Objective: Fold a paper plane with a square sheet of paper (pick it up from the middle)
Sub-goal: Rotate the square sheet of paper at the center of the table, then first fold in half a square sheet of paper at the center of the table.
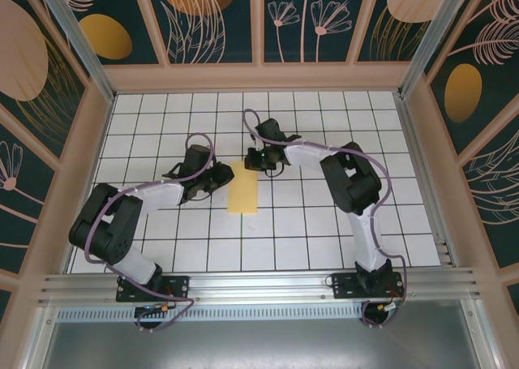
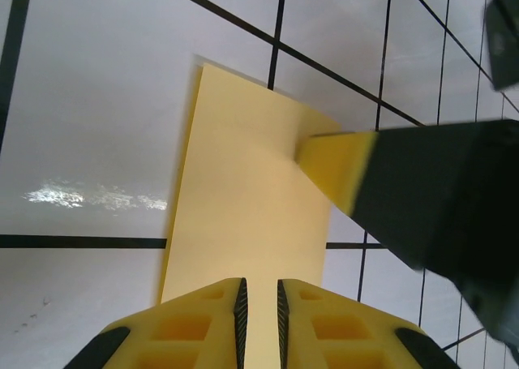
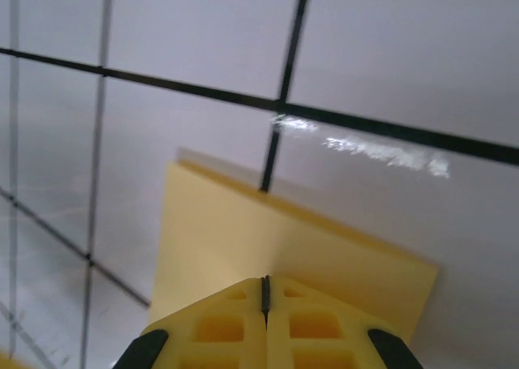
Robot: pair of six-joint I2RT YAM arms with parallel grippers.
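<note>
The yellow sheet of paper lies flat on the white tiled table, between my two arms, near the middle of the table. It has the shape of a narrow rectangle, with its long sides running away from my bases. My left gripper is at the left long edge of the sheet. Its two yellow fingers are almost together, with a thin slit between them, and through this slit I see the paper lying below. I cannot tell if the fingers touch the paper. My right gripper is at the far right corner of the sheet. Its fingers are nearly closed, most likely with the edge of the sheet between them. In the left wrist view, the yellow tip of the right gripper lies on the right edge of the sheet, just beside that far corner. The sheet crosses more than one black grid line of the table.
</note>
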